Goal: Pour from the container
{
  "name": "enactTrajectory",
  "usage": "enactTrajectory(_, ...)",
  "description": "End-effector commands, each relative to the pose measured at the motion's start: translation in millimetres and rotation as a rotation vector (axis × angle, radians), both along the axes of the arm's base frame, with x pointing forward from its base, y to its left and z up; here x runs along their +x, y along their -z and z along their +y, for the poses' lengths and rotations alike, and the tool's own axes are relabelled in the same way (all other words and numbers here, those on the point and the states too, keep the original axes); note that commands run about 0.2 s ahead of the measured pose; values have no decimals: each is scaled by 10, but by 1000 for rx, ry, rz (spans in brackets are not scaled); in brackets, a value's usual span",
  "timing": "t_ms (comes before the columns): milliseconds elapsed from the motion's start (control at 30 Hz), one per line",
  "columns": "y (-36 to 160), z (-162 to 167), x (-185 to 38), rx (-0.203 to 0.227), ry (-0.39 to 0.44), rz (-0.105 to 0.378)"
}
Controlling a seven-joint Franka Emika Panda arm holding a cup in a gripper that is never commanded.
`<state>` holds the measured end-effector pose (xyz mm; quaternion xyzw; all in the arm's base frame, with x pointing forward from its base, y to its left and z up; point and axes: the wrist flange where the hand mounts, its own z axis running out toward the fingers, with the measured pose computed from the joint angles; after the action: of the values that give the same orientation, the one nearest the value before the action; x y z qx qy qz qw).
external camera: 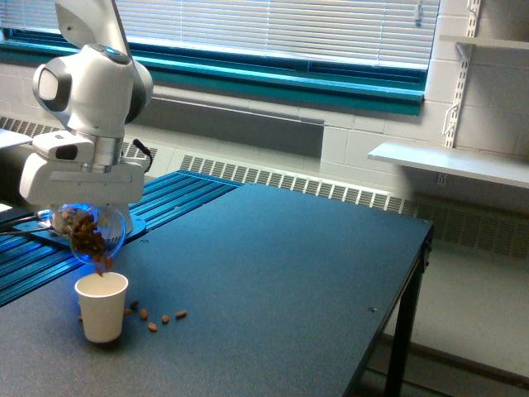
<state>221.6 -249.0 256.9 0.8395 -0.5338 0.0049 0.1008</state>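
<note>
I see the white Panda gripper (83, 203) clamped on the small clear rounded cup of brown nuts (89, 234), tipped mouth-down just above the white paper cup (102, 307), but nuts (154, 318) scatter on the dark table (281, 273) toward the exterior view's right.

A dark surface (289, 273) fills the room's middle. A white paper cup (102, 307) stands upright near its front edge at the exterior view's left. Several brown nuts (154, 318) lie scattered on the surface just beside the cup, toward the right.
</note>
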Motion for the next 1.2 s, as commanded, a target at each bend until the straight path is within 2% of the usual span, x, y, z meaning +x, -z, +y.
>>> enactTrajectory(33, 2, -25, 101, 7, -11, -11)
enactTrajectory(433, 22, -141, 124, 11, 18, -13)
enactTrajectory(633, 66, -172, 38, 14, 30, 12)
enactTrajectory(1200, -12, -279, 56, 6, 60, 4)
